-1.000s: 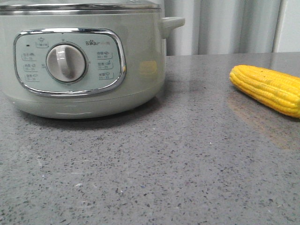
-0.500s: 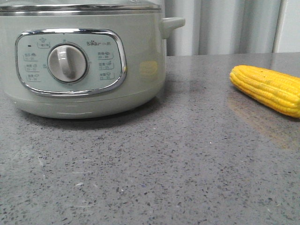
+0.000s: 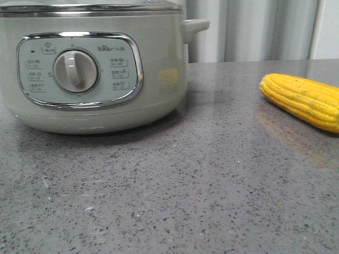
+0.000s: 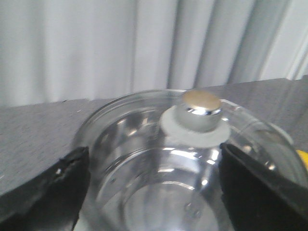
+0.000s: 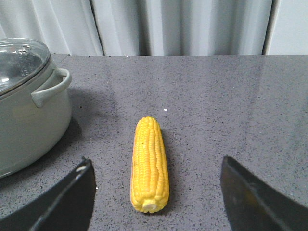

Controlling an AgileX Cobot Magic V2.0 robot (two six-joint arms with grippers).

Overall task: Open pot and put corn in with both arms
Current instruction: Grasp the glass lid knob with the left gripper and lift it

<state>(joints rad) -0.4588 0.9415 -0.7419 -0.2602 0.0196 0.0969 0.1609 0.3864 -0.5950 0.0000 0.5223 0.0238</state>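
Note:
The pot [image 3: 90, 69] stands at the left of the front view, its glass lid [image 3: 95, 4] on. The left wrist view looks down on the lid [image 4: 139, 159] and its chrome knob [image 4: 199, 109]. My left gripper [image 4: 154, 149] is open just above the lid, one finger on each side, the knob a little ahead of the fingertips. The corn [image 3: 302, 99] lies on the counter to the right of the pot. My right gripper [image 5: 156, 161] is open above the corn [image 5: 150, 161], whose cut end points toward it. Neither gripper touches anything.
The grey speckled counter [image 3: 201, 174] runs across the view. A pale curtain [image 3: 254, 29] hangs behind it. The pot's side handle [image 5: 50, 89] sticks out toward the corn, with a gap of bare counter between them.
The pot has shifted by a tiny amount in the front view. The corn has not moved.

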